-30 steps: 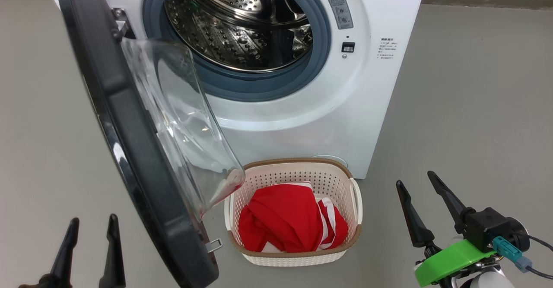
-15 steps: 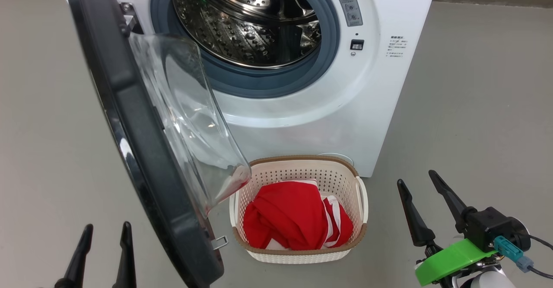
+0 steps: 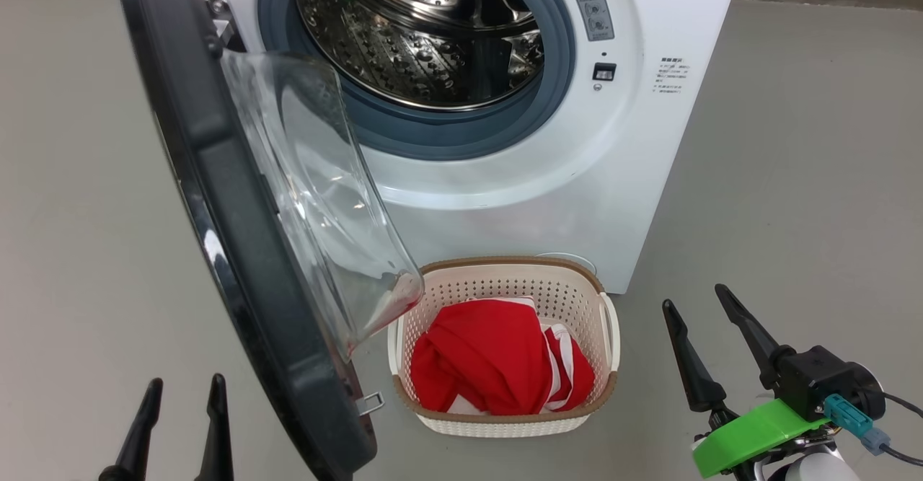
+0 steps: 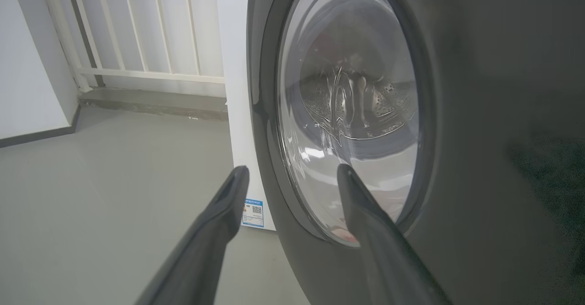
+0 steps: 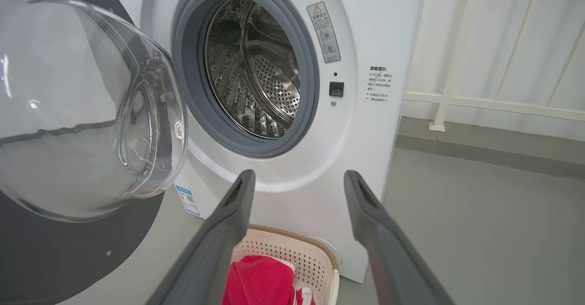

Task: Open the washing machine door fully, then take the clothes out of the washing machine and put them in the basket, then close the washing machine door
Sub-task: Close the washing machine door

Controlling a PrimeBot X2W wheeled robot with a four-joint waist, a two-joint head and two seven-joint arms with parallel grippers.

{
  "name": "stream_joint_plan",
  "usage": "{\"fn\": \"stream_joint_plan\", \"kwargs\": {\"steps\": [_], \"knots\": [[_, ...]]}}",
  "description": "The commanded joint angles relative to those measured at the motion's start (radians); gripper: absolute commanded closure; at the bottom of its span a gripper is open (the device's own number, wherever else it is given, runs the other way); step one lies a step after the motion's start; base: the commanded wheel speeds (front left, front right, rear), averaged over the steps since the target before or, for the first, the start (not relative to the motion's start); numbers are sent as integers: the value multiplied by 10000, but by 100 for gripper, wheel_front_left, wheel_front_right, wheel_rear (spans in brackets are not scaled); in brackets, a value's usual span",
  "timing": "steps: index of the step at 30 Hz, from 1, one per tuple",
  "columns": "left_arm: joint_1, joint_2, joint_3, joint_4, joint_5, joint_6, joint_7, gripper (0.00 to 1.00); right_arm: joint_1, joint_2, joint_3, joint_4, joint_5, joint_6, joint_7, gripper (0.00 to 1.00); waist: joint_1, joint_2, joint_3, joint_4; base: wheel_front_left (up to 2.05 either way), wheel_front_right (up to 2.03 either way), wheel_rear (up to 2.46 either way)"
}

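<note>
Head view's upper edge cuts off washing machine (image 3: 634, 178) top; washing machine door (image 3: 238, 265) covers basket (image 3: 505, 423) back-left corner. Text on sticker (image 3: 593, 5) too small to read. Base of left gripper (image 3: 186, 384) cut off below.

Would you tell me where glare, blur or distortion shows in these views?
Head view: a glint on the washing machine door. Left wrist view: the door's near side dark and soft, the drum rippled through its glass. Right wrist view: sharp, with reflections on the door's window.
</note>
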Motion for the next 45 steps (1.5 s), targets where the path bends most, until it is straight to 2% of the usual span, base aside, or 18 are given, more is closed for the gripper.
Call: {"fn": "stream_joint_plan", "kwargs": {"steps": [1,2,3,4,7,10,11,15,18,20,21,24,26,30,34,40,45], "knots": [[-217,62,292,-135,-149,102,-118,0,-370,-61,209,-254,-19,4,-65,0,-1,0,19,15,0,0,0],[-212,62,280,-94,-224,113,-118,0,-370,-60,207,-257,-17,4,-65,0,-1,0,24,23,0,0,0],[-226,62,266,-99,-276,127,-118,61,-367,-60,204,-263,-14,4,-65,0,-1,0,30,31,0,0,0],[-237,61,265,-93,-411,158,-118,100,-363,-58,206,-265,-9,4,-65,0,-1,0,33,36,0,0,0],[-327,61,237,3,-802,244,-118,100,-360,-53,207,-249,25,4,-65,0,-1,0,44,57,0,0,0],[-556,61,107,188,-1977,361,-88,100,-365,-62,189,-231,59,4,-65,0,-1,0,40,88,0,0,0],[-556,61,107,188,-1977,361,-88,100,-365,-62,189,-231,59,4,-65,0,-1,0,40,88,0,0,0],[-1158,61,98,-120,-5312,657,735,100,-389,-68,195,-187,111,4,-65,0,-1,0,10,105,0,0,0],[-1502,61,249,-887,-7259,1028,1550,100,-387,-42,190,-149,183,4,-65,0,-1,0,-39,83,0,0,0],[-1622,61,418,-1452,-8095,1347,2088,100,-372,-15,197,-121,212,4,-65,0,-1,0,-73,47,0,0,0],[-1745,61,585,-2058,-9328,1718,2580,100,-351,11,144,-74,240,4,-65,0,-1,0,-95,-3,0,0,0],[-1860,61,762,-2940,-11481,2384,3298,100,-326,53,55,-15,246,4,-65,0,-1,0,-108,-92,0,0,0],[-1853,61,741,-3532,-12462,2737,3928,100,-309,76,-43,33,221,4,-65,0,-1,0,-106,-142,0,0,0],[-1659,153,718,-4406,-13291,3414,4793,100,-312,151,-258,166,142,4,-65,0,-1,0,-75,-263,0,0,0],[-1558,167,692,-4829,-13961,3736,5211,100,-342,226,-288,227,97,4,-65,0,-1,0,-18,-409,0,0,0],[-1554,138,401,-4770,-14100,3820,5268,100,-496,271,-196,299,139,4,-65,0,-1,0,121,-821,0,0,0],[-1883,103,47,-4538,-14417,3686,5222,100,-585,271,-211,307,143,4,-65,0,-1,0,302,-1279,0,0,0]]}}
